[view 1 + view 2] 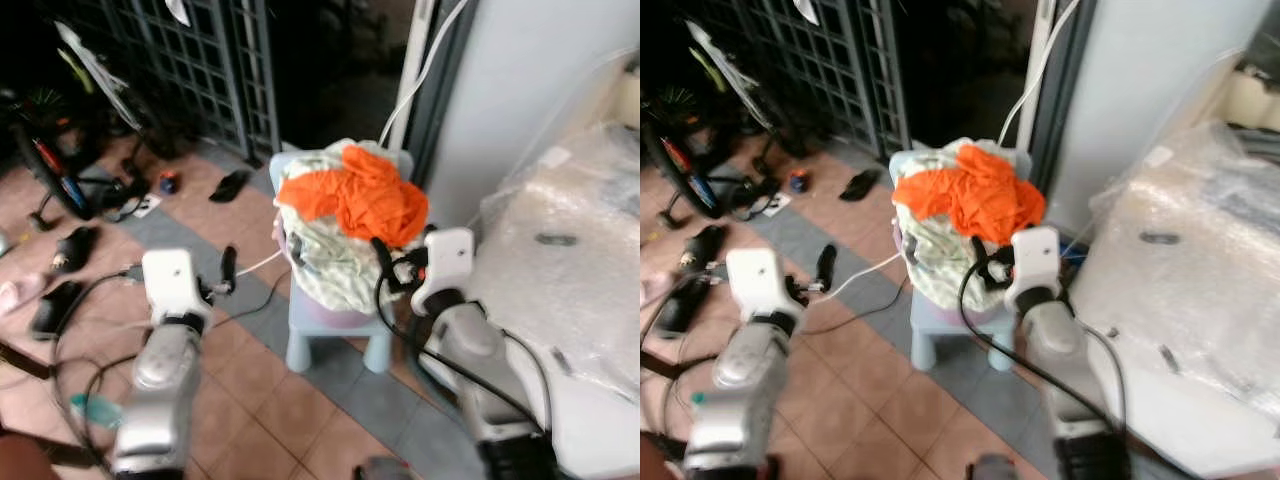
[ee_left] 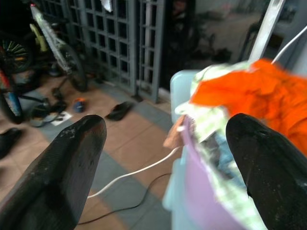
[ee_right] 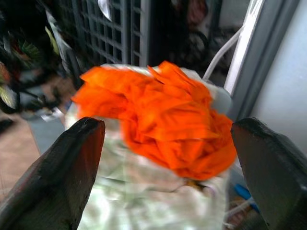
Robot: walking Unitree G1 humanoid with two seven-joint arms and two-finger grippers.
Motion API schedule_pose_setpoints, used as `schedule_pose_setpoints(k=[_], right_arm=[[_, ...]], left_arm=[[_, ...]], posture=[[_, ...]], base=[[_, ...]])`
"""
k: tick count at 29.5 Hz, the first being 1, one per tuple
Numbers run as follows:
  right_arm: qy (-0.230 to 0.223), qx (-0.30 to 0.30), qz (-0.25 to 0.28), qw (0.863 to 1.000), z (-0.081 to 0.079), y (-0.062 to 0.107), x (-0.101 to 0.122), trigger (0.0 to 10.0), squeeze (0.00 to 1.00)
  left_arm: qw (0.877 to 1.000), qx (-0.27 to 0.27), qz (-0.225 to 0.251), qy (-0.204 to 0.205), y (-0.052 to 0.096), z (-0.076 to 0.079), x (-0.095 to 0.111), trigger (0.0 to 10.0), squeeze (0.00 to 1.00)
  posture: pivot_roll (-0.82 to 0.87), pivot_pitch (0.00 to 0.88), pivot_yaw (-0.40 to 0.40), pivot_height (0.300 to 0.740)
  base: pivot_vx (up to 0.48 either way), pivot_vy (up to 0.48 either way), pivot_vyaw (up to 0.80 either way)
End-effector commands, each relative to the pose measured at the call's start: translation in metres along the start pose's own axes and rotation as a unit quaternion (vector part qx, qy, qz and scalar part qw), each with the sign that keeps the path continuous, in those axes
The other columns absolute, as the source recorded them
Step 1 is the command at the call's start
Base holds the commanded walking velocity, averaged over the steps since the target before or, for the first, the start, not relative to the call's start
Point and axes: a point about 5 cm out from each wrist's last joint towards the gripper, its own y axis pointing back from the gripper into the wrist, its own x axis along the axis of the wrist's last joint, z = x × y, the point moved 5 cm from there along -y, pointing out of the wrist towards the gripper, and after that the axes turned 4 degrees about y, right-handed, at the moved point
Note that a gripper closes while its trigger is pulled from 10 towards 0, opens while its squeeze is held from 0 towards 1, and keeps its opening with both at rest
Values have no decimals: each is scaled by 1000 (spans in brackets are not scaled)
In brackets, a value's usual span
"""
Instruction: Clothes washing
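The right hand (image 1: 385, 262) is raised with its fingers spread, nothing between them, close against the near right side of the laundry heap, likely placed to take hold there. From the head, the left hand (image 1: 226, 270) hangs apart to the left of the heap, also spread and empty. The clothes sit in a pale purple basket (image 1: 335, 316) on a small light-blue chair (image 1: 330, 345), which lifts the load within reach; an orange cloth (image 1: 360, 195) lies on top of a pale green cloth (image 1: 325, 255). A plastic-covered machine (image 1: 570, 270) stands to the right. In the left wrist view the basket rim (image 2: 201, 191) lies just ahead between the fingers. In the right wrist view the orange cloth sits centred in the gap.
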Motion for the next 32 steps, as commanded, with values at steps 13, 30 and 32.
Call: schedule_pose_setpoints(k=[13, 30, 32], right_arm=[[12, -10, 5, 1000, -7, -11, 7, 10000, 0], [-18, -21, -17, 999, -20, -18, 1, 10000, 0], [-38, -32, -17, 999, -18, -18, 2, 10000, 0]], left_arm=[[1000, 24, -6, -8, 1, -17, -1, 10000, 0], [999, 35, 4, -25, -2, -13, 9, 10000, 0], [999, 29, -2, -26, 0, -13, 7, 10000, 0]], posture=[[-30, 0, 23, 740], [-5, 9, 18, 740], [-27, 2, 49, 740]], base=[[451, 0, 111], [36, 0, 0], [0, 0, 0]])
